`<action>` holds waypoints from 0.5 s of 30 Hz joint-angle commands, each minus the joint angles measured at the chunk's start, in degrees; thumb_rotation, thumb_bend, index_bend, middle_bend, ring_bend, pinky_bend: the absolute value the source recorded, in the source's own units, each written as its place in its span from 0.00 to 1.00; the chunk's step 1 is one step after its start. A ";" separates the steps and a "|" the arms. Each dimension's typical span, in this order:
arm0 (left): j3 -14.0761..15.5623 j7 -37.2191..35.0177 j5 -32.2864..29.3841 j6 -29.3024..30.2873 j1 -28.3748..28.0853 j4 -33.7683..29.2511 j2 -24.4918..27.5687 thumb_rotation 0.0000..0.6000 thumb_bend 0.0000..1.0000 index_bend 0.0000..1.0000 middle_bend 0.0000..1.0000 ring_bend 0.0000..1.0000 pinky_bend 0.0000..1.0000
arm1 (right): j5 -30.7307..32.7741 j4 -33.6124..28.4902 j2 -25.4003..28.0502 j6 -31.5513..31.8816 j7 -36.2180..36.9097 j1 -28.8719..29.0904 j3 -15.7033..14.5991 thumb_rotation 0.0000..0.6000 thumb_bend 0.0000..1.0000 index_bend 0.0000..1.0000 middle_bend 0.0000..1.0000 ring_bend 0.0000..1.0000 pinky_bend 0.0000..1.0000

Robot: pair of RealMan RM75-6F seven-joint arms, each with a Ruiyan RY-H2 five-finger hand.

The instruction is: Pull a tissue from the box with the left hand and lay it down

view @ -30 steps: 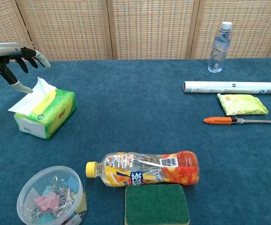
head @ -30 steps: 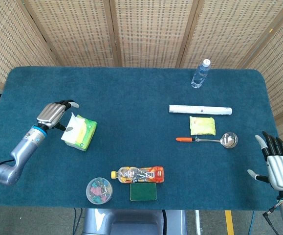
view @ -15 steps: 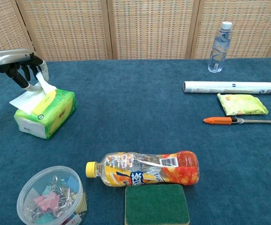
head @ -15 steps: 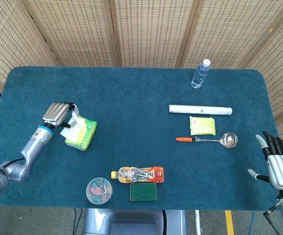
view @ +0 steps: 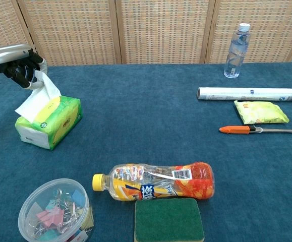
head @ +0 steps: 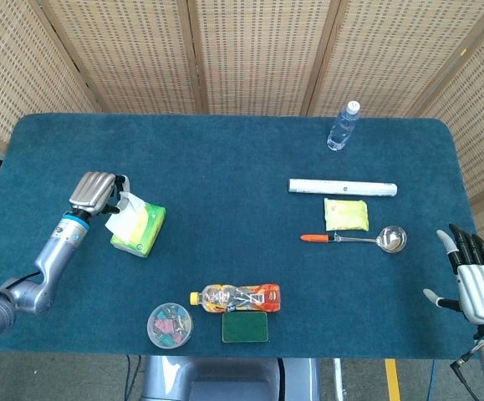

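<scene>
- A green tissue box [view: 49, 122] is seen lying on the left part of the blue table [head: 242, 167], with a white tissue [view: 37, 97] drawn up out of its top slot.
- A clear round tub [view: 54, 217] near the front edge is filled with coloured binder clips; a juice bottle [view: 158, 181] lies on its side beside it, a green sponge [view: 169, 220] just in front of the bottle.
- The tissue is stretched upward into a peak, its lower part spread over the box.
- The tissue's top is pinched in the curled fingers of the left hand [view: 20, 61].
- The right hand [head: 476, 280] is held with fingers spread, holding nothing, at the table's right edge.
- Compared with half a second ago, the left hand has been raised a little and the tissue pulled further up.
</scene>
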 commanded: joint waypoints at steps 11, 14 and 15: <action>-12.54 2.01 -3.36 14.73 3.83 -28.69 24.52 1.00 0.63 0.80 0.64 0.57 0.55 | -0.70 -0.43 0.68 0.98 1.45 -0.45 -0.17 1.00 0.00 0.00 0.00 0.00 0.00; -14.70 2.64 -3.16 18.17 5.18 -35.26 28.80 1.00 0.63 0.80 0.64 0.57 0.56 | -0.89 -0.45 0.75 1.13 1.71 -0.51 -0.25 1.00 0.00 0.00 0.00 0.00 0.00; -14.89 2.82 -2.78 18.72 5.41 -36.91 29.62 1.00 0.63 0.80 0.65 0.57 0.56 | -0.93 -0.45 0.77 1.13 1.75 -0.51 -0.25 1.00 0.00 0.00 0.00 0.00 0.00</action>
